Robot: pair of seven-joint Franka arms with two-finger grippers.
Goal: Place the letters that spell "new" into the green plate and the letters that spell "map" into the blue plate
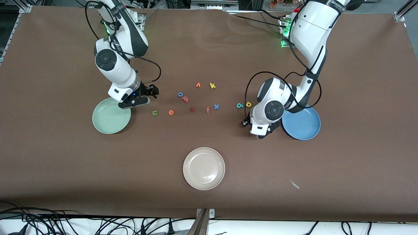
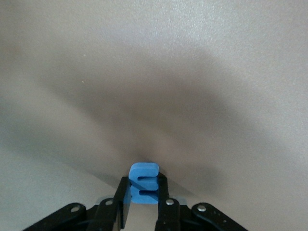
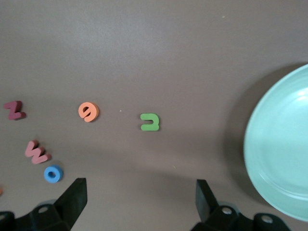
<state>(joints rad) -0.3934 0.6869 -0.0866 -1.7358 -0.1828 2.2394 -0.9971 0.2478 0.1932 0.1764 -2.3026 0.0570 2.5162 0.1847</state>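
Left gripper (image 2: 143, 204) is clamped on the blue m (image 2: 144, 182), low at the table; the blue plate (image 1: 305, 127) sits right beside it, so the carry looks short. Right gripper (image 3: 139, 202) has its fingers wide apart, empty, hovering by the green plate (image 3: 281, 159). The green n (image 3: 150, 121) lies just ahead of its fingertips, the nearest "new" letter. The orange e (image 3: 88, 111) is farther along.

Even overhead light is falling; a soft shadow is spreading ahead of the left gripper's fingers (image 2: 163, 211), slightly blurred.
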